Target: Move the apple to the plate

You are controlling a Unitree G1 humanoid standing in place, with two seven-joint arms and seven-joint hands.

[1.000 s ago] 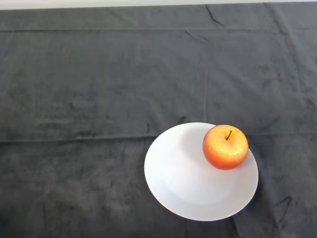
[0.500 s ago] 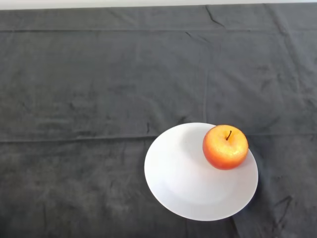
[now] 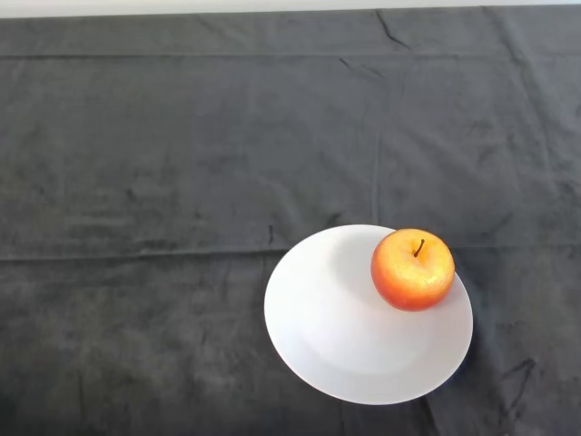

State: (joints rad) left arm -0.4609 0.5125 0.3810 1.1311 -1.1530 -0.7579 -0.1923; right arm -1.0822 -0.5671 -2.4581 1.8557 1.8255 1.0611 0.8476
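A red and yellow apple (image 3: 412, 269) with a dark stem sits upright on the far right part of a white round plate (image 3: 336, 336). The plate lies on the dark cloth at the lower right of the head view.
The dark cloth (image 3: 182, 182) covers the table, with creases and fold lines across it. A pale strip shows along the table's far edge (image 3: 272, 5).
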